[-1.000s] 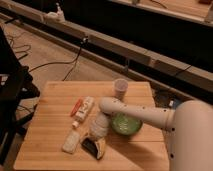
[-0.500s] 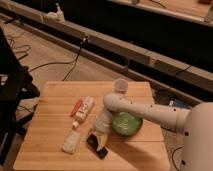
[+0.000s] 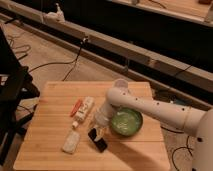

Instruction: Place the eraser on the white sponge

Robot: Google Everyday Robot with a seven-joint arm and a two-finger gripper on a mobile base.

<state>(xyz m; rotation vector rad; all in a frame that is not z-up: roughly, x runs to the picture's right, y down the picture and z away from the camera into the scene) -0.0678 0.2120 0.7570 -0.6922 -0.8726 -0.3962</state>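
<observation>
The eraser point(image 3: 98, 140), a small flat black block, is held slantwise above the front middle of the wooden table point(image 3: 45, 105). My gripper point(image 3: 100, 131) hangs at the end of the white arm, shut on the eraser's upper end and holding it. The white sponge point(image 3: 71, 141), a pale rounded pad, lies flat on the table just left of the eraser, a short gap apart. Nothing lies on the sponge.
A green bowl point(image 3: 126, 122) sits right of the gripper, partly behind the arm. A white cup point(image 3: 120, 84) stands at the table's back. An orange-red marker point(image 3: 76, 107) and a white labelled tube point(image 3: 85, 110) lie behind the sponge. Black furniture point(image 3: 12, 90) stands left of the table.
The arm's wrist has risen and shifted slightly right. The eraser now shows as a clear black block below the gripper, lifted off the table with it. The sponge has not moved.
</observation>
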